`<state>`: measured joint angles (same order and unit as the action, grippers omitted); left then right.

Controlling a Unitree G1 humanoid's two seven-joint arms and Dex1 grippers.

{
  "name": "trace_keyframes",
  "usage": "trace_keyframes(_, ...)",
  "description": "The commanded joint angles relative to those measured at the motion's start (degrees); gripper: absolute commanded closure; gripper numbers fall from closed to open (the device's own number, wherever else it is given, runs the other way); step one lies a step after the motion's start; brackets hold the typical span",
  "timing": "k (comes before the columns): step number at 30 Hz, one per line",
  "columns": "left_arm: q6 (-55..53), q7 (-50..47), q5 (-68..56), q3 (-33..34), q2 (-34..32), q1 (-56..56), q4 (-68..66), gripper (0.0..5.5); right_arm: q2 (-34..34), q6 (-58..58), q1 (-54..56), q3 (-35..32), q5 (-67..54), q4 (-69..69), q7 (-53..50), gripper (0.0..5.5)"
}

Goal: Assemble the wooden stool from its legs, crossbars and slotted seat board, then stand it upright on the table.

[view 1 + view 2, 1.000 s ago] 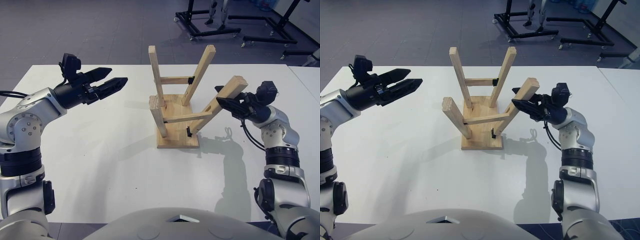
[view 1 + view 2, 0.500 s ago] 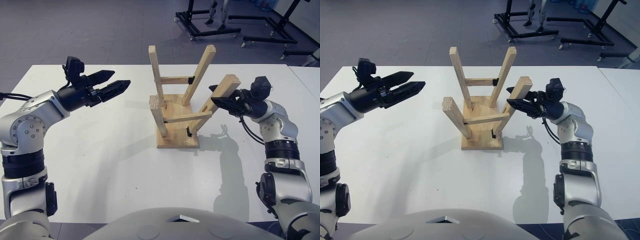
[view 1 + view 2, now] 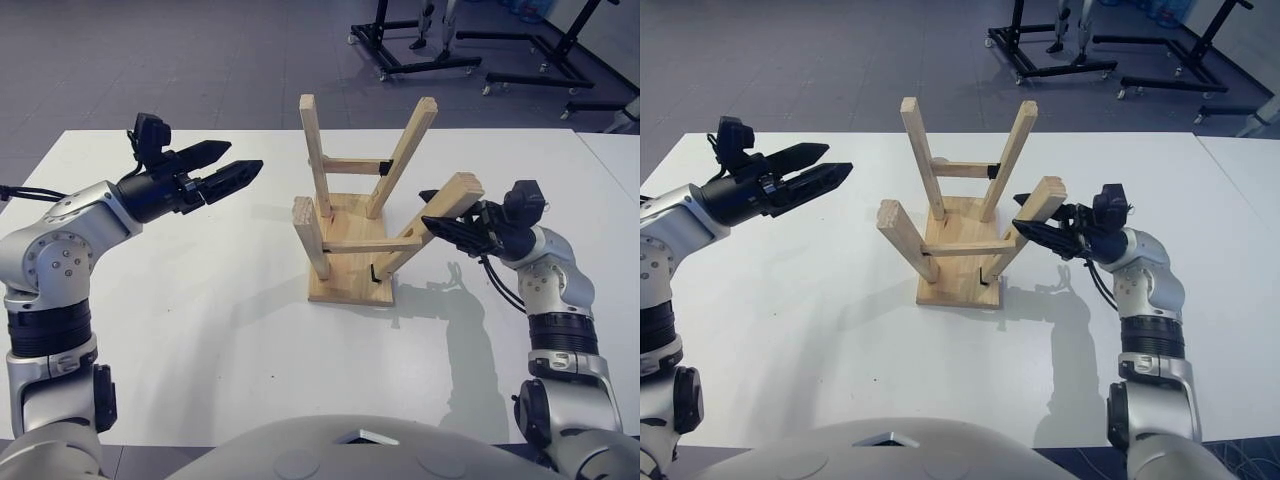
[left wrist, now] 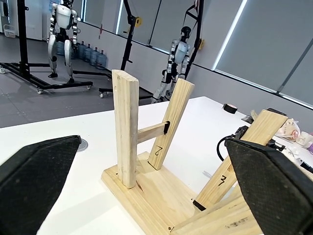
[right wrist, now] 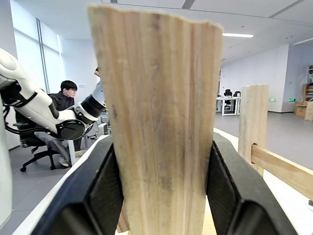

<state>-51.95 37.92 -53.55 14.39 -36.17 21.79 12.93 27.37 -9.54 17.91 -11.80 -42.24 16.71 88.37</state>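
gripping a leg (image 3: 458, 190) of the upside-down stool (image 3: 345, 287) with my right gripper (image 3: 433, 211)
left gripper (image 3: 243, 158) hangs open, well apart

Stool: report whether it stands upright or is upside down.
Upside down. The seat board lies on the table and the legs point upward; the right claw is shut on one of them.

Pale, grainy bare-wood stool (image 3: 345, 288) with a smooth matt white table (image 3: 200, 330)
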Motion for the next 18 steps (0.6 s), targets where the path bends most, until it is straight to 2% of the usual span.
trace_keyframes(1, -0.3, -0.5, -0.2, 0.1, 0.5, -1.0, 0.9, 0.10, 0.0, 2.6, -2.4, -1.3, 1.9, 0.3, -1.8, 3.41)
trace_keyframes(7, -1.0, -0.4, -0.5, 0.2, 0.5, -1.6, 1.4, 0.10, -0.2, 3.6, -9.5, -4.7, 0.0, -5.0, -4.2, 3.41)
trace_keyframes(13, -1.5, -0.3, -0.4, 0.0, 0.4, -0.9, 1.0, 0.10, -2.8, 5.7, -13.4, -0.6, 1.4, -14.0, -7.3, 3.41)
trace_keyframes(18, -1.6, -0.2, -0.4, -0.2, 0.6, -1.0, 1.0, 0.10, -2.8, 6.8, -15.8, -0.3, 1.1, -16.2, -9.4, 3.41)
